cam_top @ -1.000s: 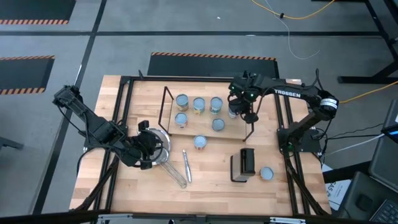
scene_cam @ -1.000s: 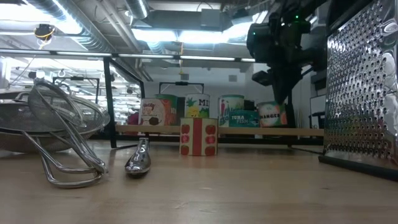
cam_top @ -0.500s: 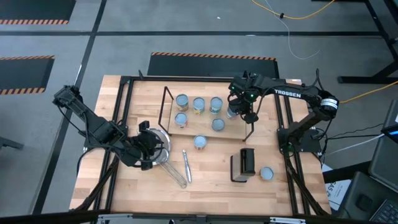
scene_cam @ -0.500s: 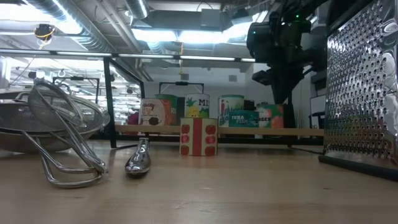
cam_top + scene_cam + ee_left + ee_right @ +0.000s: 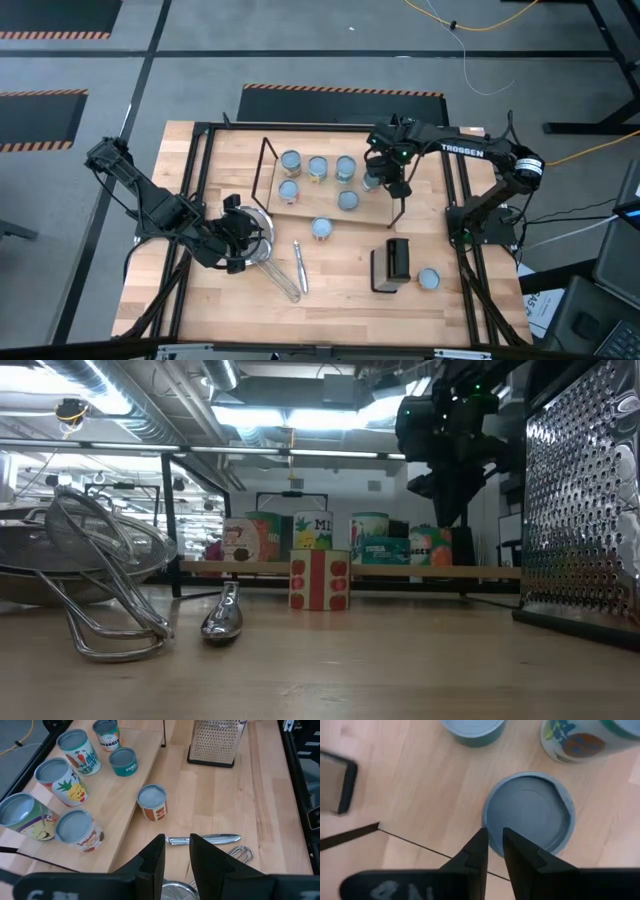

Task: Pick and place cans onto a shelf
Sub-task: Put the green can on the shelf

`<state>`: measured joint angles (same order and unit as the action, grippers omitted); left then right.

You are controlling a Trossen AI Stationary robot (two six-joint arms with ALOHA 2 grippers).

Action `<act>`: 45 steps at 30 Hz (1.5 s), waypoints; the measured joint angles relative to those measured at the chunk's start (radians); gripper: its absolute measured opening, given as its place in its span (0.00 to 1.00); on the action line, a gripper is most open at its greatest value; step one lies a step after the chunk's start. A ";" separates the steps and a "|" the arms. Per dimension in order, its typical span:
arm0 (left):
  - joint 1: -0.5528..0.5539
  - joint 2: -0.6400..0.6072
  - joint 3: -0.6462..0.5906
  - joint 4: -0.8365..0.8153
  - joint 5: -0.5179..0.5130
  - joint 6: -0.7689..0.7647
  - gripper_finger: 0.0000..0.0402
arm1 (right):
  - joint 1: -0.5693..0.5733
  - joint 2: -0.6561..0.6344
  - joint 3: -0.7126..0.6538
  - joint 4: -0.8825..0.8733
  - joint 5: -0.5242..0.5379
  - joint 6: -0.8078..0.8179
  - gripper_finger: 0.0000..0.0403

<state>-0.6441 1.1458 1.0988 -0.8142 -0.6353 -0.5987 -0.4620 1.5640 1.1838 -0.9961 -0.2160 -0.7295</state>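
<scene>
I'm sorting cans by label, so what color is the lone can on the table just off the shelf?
Red and cream blocks on the lone can, clearest in the low view.

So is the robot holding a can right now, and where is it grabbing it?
No, nothing is held. The right gripper hovers just above a can on the shelf, fingers nearly together. The left gripper, near the strainer, is empty.

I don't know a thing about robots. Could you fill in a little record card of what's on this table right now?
cans on shelf: six, counting one under the right gripper
cans off shelf: two on the table, one just in front of the shelf, one beside the grater
right gripper: above the can at the shelf's right end
left gripper: waiting over the strainer
other items: grater, spoon
</scene>
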 joint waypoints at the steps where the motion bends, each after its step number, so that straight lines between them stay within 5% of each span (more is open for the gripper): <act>1: 0.000 0.000 0.000 0.000 0.000 0.000 0.20 | 0.001 0.001 0.006 -0.003 0.002 0.034 0.16; 15: 0.000 0.000 0.000 0.000 0.000 0.000 0.20 | -0.001 0.002 0.171 -0.015 -0.009 0.347 0.16; 31: 0.000 0.000 0.000 0.000 0.000 0.007 0.20 | 0.002 0.001 0.177 -0.017 -0.014 0.774 0.16; 45: 0.000 0.000 0.000 0.000 0.000 0.006 0.20 | 0.031 0.001 0.177 -0.020 -0.069 0.882 0.16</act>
<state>-0.6441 1.1458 1.0988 -0.8143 -0.6350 -0.5926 -0.4312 1.5654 1.3609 -1.0160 -0.2850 0.1525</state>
